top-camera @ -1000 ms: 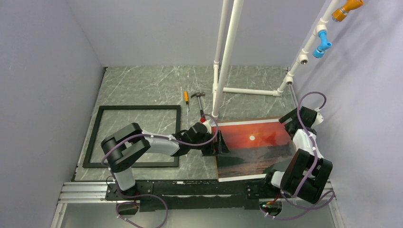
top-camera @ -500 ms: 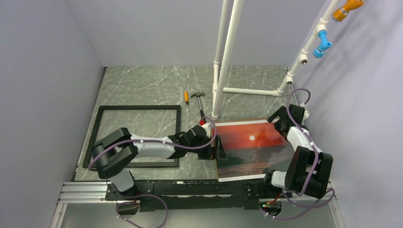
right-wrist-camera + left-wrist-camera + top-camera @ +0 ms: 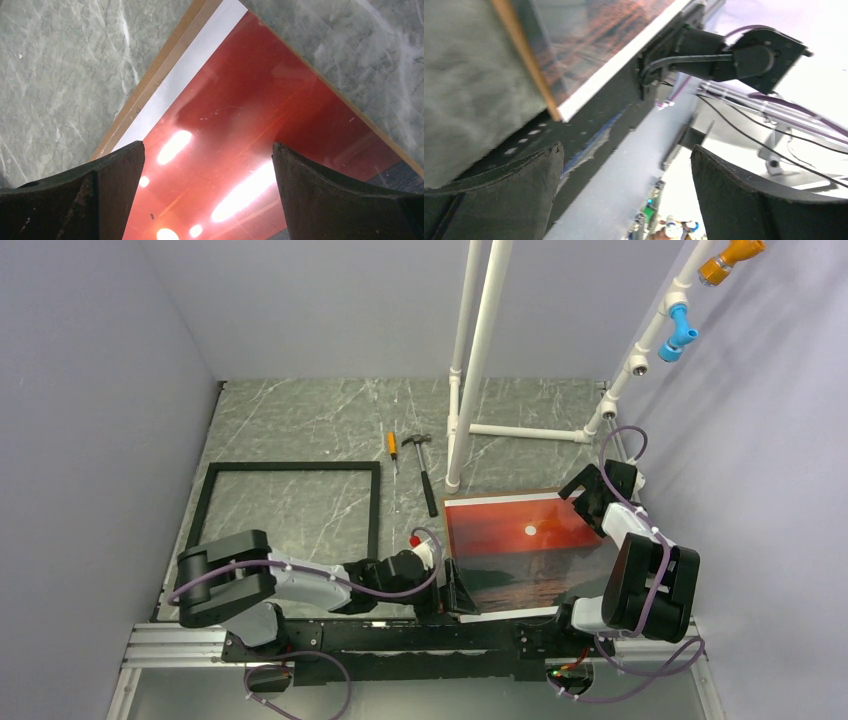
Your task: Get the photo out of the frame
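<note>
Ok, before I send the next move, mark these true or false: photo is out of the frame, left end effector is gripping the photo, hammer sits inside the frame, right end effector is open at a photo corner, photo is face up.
1. The photo lies outside the frame. True; it lies flat on the table to the frame's right.
2. The left end effector is gripping the photo. False: it is open and holds nothing, beside the photo's near left corner.
3. The hammer sits inside the frame. False: it lies on the table just right of the frame.
4. The right end effector is open at a photo corner. True; the far right one.
5. The photo is face up. True.
</note>
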You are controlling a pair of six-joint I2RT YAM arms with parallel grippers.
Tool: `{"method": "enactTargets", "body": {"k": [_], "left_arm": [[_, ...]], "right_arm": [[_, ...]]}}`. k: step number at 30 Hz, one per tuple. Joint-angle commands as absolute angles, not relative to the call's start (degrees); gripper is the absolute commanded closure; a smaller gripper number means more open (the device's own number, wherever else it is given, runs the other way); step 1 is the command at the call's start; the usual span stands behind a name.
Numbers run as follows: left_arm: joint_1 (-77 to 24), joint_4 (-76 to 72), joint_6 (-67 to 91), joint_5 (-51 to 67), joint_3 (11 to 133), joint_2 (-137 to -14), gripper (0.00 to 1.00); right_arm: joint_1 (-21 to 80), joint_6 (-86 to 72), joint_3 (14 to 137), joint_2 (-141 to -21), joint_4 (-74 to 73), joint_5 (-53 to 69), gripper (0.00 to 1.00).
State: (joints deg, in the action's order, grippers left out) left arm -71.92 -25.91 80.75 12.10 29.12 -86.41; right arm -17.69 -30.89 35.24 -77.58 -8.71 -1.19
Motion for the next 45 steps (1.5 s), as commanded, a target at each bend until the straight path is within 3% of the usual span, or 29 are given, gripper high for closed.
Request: {"method": "enactTargets", "body": {"k": [1,7,19,37,45], "left_arm": [[-75.8,-42.1,91.3,9.3,29.8,-91.2,0.01],[-78.7,-50.2,98.1,5.0,27.6,-96.7,0.03],[-83.2,-33.5,97.0,-15.8,28.2,-88.3,0.04],[-85.0,-27.2,102.9,-15.3,30.9,-90.8,0.06],[-85.0,-31.3,102.3,-16.7,31.0,-92.8,0.13]], "right_arm": [[-17.6,-30.2,35.3,-77.3,-5.7,-0.3,0.01],[-17.5,-30.1,34.5,-76.0,-5.1,-0.3,0.01],[-17.6,-30.1,33.5,-74.5,-4.3,-0.3,0.01],[-17.6,-30.4,32.9,-74.4,-3.5,-0.3,0.01],[-17.5,-30.3,32.8,-73.8,-3.5,-0.3,0.01]]}}
